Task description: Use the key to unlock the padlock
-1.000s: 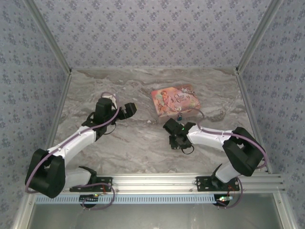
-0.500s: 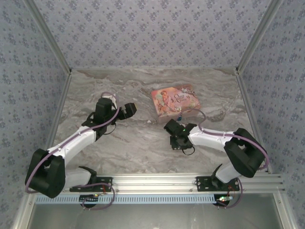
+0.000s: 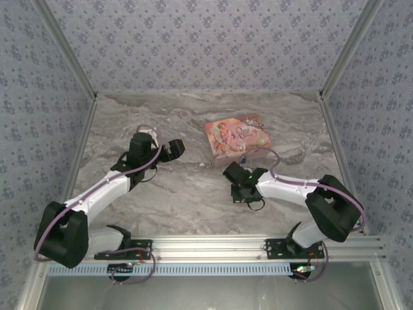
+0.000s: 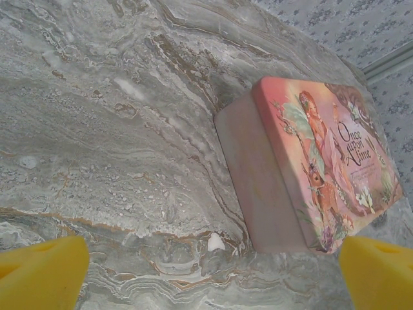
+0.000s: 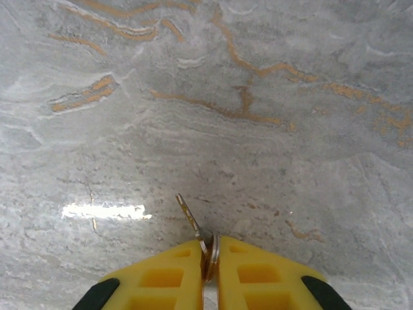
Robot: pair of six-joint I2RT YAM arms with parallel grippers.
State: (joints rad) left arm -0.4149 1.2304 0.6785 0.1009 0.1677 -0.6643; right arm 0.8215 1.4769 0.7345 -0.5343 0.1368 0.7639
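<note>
Down at the right wrist, the right gripper (image 5: 210, 252) shows its yellow fingers pinched together on the key (image 5: 189, 216), whose thin blade pokes out ahead at a tilt over the marble table (image 5: 290, 97). Over on the left, the left gripper (image 4: 210, 278) hangs with its pads far apart, nothing between them, facing the pink box (image 4: 310, 161). From above, the cable plug is a teal speck at the box's near edge, just beyond the right wrist.
</note>
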